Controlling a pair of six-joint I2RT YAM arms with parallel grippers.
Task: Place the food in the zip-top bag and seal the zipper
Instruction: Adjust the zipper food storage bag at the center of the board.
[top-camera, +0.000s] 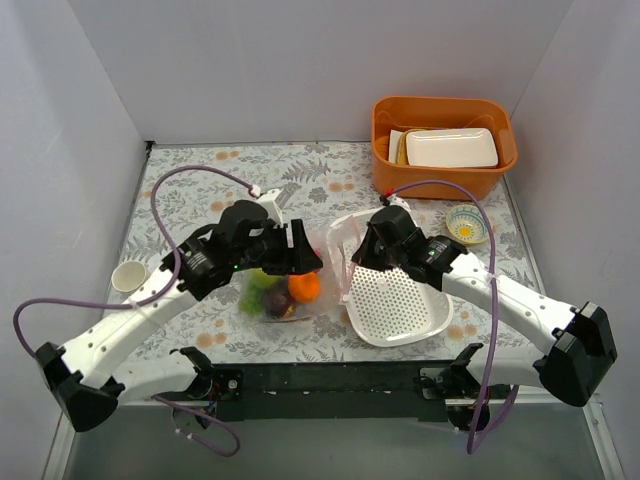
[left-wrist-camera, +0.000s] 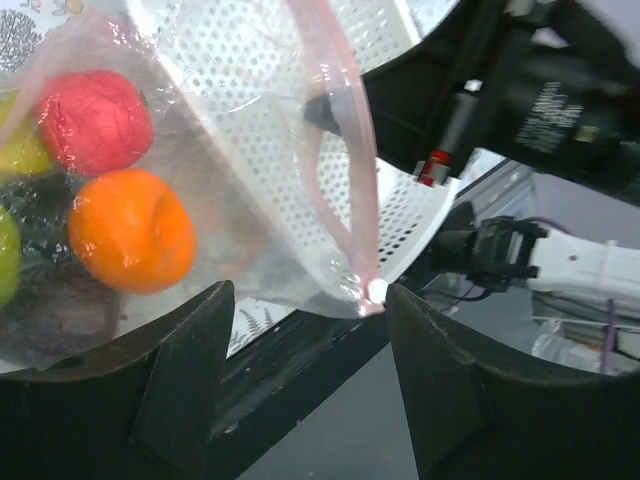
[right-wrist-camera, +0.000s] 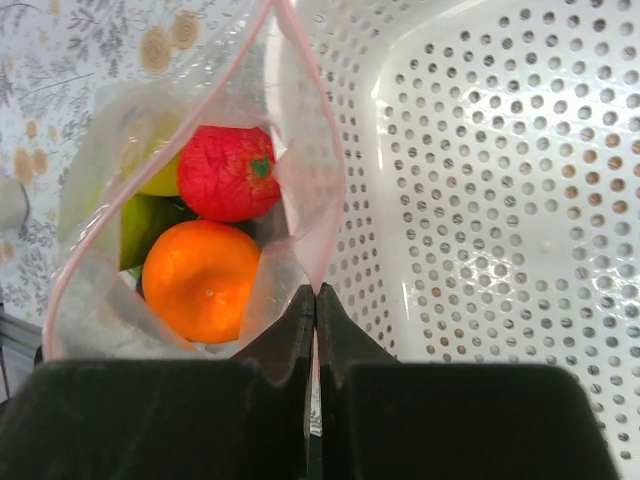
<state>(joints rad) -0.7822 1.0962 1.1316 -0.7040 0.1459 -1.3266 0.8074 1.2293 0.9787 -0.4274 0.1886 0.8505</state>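
The clear zip-top bag (top-camera: 318, 250) lies between my two grippers, its mouth partly open. Inside it is the food: a red apple (right-wrist-camera: 228, 172), an orange (right-wrist-camera: 200, 280), green fruits (right-wrist-camera: 145, 225) and a dark plum (top-camera: 278, 303). My right gripper (right-wrist-camera: 316, 292) is shut on the pink zipper (right-wrist-camera: 335, 190) at one end of the mouth, over the white basket (right-wrist-camera: 500, 200). The left gripper (left-wrist-camera: 310, 295) is open. The bag's corner (left-wrist-camera: 370, 290) hangs just above its gap, beside the right finger, and nothing is held. The zipper (left-wrist-camera: 345, 150) runs up from that corner.
The white perforated basket (top-camera: 400, 305) sits front right, partly under the bag. An orange bin (top-camera: 445, 172) holding white containers stands at the back right, with a small patterned bowl (top-camera: 467, 225) in front of it. A white cup (top-camera: 130, 275) is at the left edge.
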